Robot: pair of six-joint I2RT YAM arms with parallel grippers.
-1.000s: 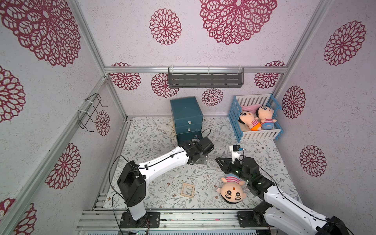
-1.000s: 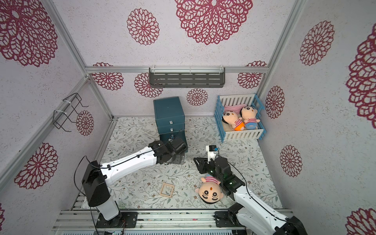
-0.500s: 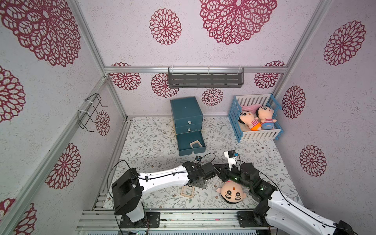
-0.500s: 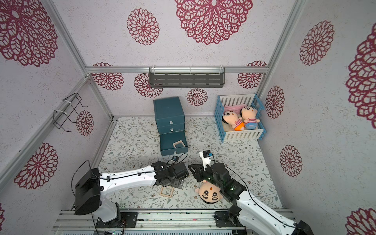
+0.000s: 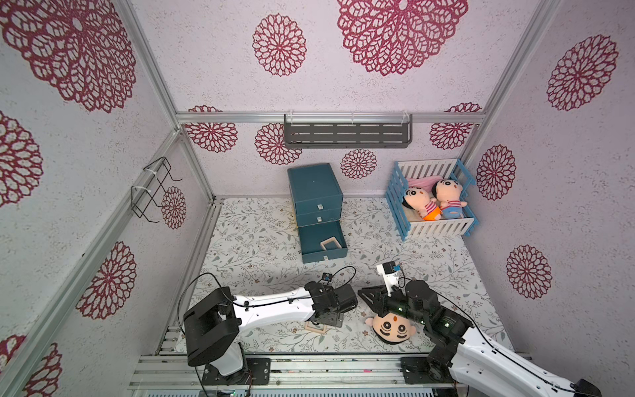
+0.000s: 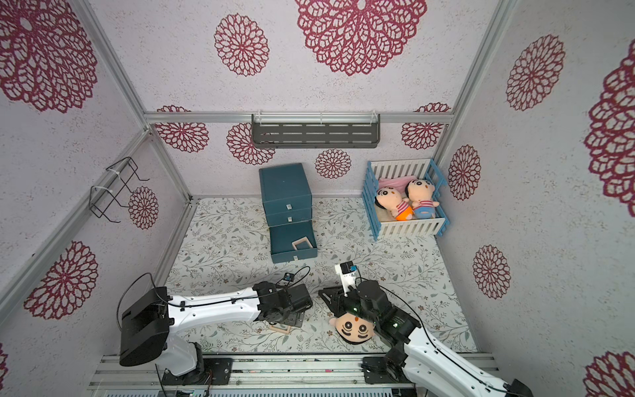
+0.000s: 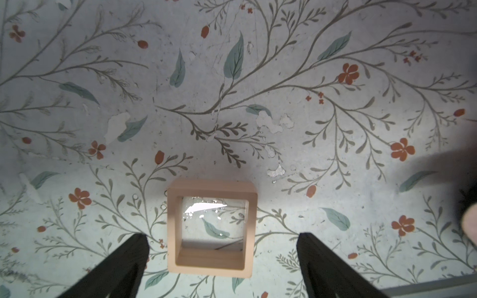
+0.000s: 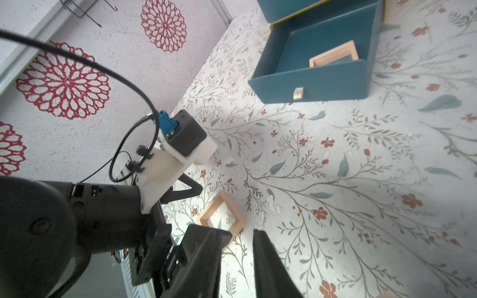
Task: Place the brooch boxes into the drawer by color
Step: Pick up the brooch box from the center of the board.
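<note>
Left gripper (image 7: 222,237) spread wide, straddling the wood box (image 7: 210,228) on the floral mat (image 7: 258,77). Right gripper (image 8: 240,233) slightly parted, empty. Open drawer (image 5: 324,256) at twelve o'clock, cot (image 5: 434,228) at two.

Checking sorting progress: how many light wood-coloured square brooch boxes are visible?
2. One wood-coloured box lies in the open blue bottom drawer; another box lies on the floral mat under the left gripper's open jaws. Closed drawers may hide more.

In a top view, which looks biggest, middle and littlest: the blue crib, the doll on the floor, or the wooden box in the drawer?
1. blue crib
2. doll on the floor, partly hidden by the right arm
3. wooden box in the drawer
</note>
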